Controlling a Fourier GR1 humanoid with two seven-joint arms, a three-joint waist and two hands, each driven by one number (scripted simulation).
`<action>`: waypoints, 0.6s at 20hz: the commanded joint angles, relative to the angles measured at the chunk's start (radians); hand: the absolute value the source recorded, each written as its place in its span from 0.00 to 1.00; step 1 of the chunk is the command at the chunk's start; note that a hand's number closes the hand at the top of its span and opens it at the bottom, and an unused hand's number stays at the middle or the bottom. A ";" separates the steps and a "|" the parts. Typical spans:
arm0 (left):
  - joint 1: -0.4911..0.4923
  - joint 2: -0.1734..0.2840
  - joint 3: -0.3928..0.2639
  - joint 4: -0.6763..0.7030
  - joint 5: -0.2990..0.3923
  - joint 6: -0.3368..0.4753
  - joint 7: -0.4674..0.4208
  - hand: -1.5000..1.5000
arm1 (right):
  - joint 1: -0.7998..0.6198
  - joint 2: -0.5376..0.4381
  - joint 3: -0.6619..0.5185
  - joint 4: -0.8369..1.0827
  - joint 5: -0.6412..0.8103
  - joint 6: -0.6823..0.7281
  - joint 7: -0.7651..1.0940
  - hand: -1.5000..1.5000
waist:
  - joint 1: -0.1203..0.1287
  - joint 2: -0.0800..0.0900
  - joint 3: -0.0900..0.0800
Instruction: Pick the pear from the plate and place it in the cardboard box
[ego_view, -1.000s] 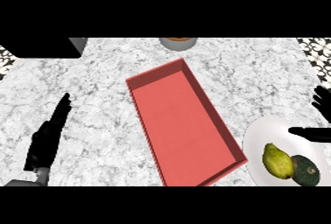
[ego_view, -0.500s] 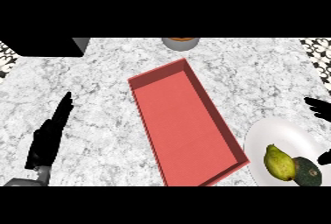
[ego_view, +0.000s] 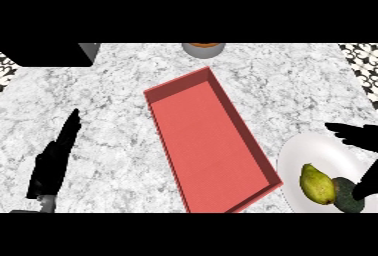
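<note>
The yellow-green pear (ego_view: 317, 184) lies on a white plate (ego_view: 304, 151) at the lower right, with a dark green avocado (ego_view: 345, 197) touching its right side. The box (ego_view: 209, 139) is a long, shallow, red open tray set at a slant in the middle of the counter; nothing is inside it. My right hand (ego_view: 357, 135) comes in from the right edge, open. Its fingers are spread above the plate's far rim and its thumb (ego_view: 365, 184) hangs beside the avocado, apart from the pear. My left hand (ego_view: 56, 158) rests open at the left, holding nothing.
A grey bowl (ego_view: 203, 49) with something orange in it stands at the counter's far edge, just beyond the box. A dark block (ego_view: 49, 54) fills the far left corner. White marble counter (ego_view: 111, 100) lies between my left hand and the box.
My right hand has moved down along the right edge toward the plate, and its thumb now shows beside the avocado. The pear, box and left hand have stayed put.
</note>
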 joint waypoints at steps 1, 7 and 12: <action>0.018 -0.020 0.032 0.007 -0.017 -0.008 -0.010 0.50 | 0.045 0.035 -0.030 -0.132 -0.015 -0.024 0.164 0.00 | -0.006 -0.001 0.000; -0.041 -0.048 0.054 0.050 -0.054 -0.045 -0.014 0.50 | 0.052 0.089 -0.049 -0.004 0.148 0.053 0.061 0.00 | -0.003 0.002 0.001; -0.024 -0.075 0.080 0.087 -0.075 -0.077 -0.036 0.50 | 0.091 0.149 -0.091 -0.017 0.224 0.053 0.048 0.00 | -0.004 0.002 0.001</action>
